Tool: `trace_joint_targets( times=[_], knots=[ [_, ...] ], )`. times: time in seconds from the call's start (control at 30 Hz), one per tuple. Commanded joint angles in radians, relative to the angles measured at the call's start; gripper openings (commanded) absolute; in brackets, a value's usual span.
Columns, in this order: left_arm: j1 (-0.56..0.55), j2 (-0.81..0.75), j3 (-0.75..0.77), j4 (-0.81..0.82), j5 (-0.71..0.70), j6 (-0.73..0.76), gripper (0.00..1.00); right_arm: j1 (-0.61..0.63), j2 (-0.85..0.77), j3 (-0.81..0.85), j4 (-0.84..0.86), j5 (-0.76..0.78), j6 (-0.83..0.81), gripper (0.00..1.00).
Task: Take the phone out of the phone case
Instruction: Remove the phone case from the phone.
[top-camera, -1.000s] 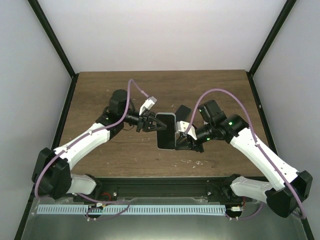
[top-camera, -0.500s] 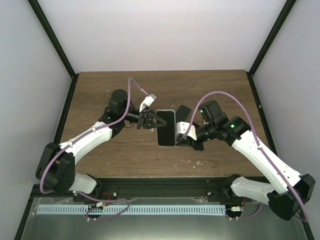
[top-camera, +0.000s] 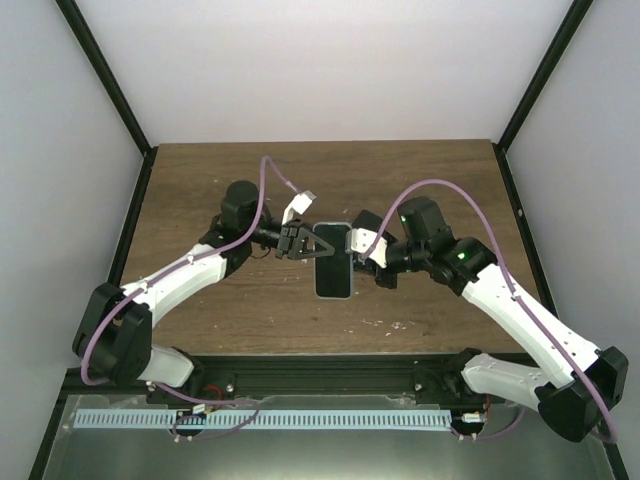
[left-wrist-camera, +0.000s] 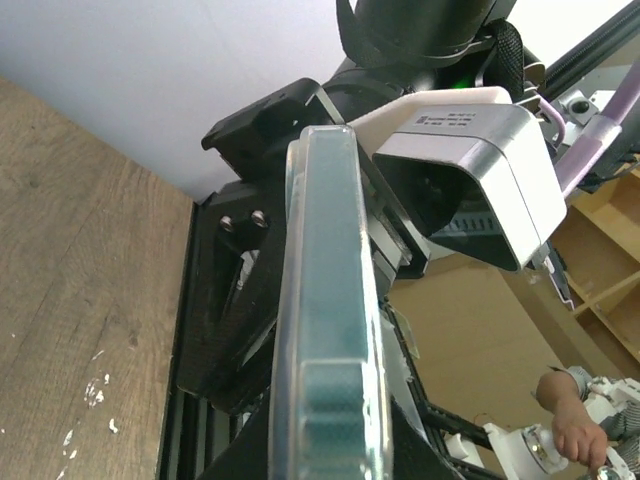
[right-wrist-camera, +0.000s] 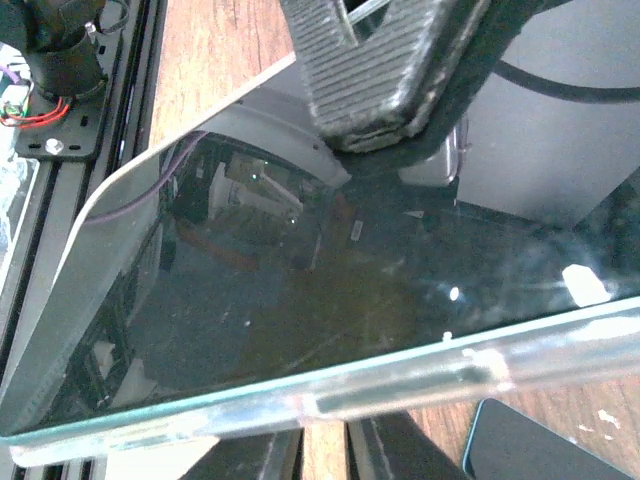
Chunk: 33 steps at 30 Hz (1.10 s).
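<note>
While the left gripper (top-camera: 303, 242) is clamped narrow on the black glass-fronted phone (top-camera: 332, 260), one ribbed finger (right-wrist-camera: 370, 70) flat on the screen, the right gripper (top-camera: 362, 252) sits against the opposite long edge; I cannot tell whether its jaws have closed. The phone sits inside its clear plastic case (left-wrist-camera: 322, 330), between the two grippers. The right fingers should catch only the case rim nearest them and peel it slowly away from the left's hold, so the glass does not slip.

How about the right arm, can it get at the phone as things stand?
Very likely yes: nothing lies between them. The right gripper sits at the phone's right edge, and the left gripper holds the phone from the opposite edge with a finger pad on the screen.
</note>
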<state>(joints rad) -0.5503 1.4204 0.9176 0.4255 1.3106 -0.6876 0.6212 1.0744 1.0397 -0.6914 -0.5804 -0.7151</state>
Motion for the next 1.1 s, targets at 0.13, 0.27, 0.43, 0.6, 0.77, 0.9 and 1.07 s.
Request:
trace_joint_targets(
  times=[0.13,0.27,0.43,0.6,0.77,0.9,1.07],
  knots=[
    [0.019,-0.066,0.014,-0.081,-0.068,0.101,0.00,0.004,-0.031,0.002,-0.011,-0.046,0.089,0.39],
    [0.038,-0.125,0.044,-0.271,-0.172,0.248,0.00,0.005,-0.055,-0.019,-0.076,-0.081,0.084,0.46],
    [0.046,-0.158,0.052,-0.342,-0.242,0.313,0.00,0.006,-0.036,-0.020,-0.180,-0.229,0.026,0.48],
    [0.046,-0.156,0.049,-0.329,-0.236,0.304,0.00,0.006,-0.001,-0.007,-0.151,-0.269,0.074,0.43],
    [0.046,-0.157,0.046,-0.318,-0.220,0.296,0.00,0.007,0.037,0.013,-0.102,-0.203,0.128,0.34],
    [0.047,-0.159,0.043,-0.301,-0.196,0.280,0.00,0.006,0.067,0.033,-0.093,-0.155,0.148,0.28],
    [0.046,-0.143,0.043,-0.266,-0.142,0.248,0.00,0.005,0.070,0.028,-0.066,-0.125,0.147,0.24]
  ],
)
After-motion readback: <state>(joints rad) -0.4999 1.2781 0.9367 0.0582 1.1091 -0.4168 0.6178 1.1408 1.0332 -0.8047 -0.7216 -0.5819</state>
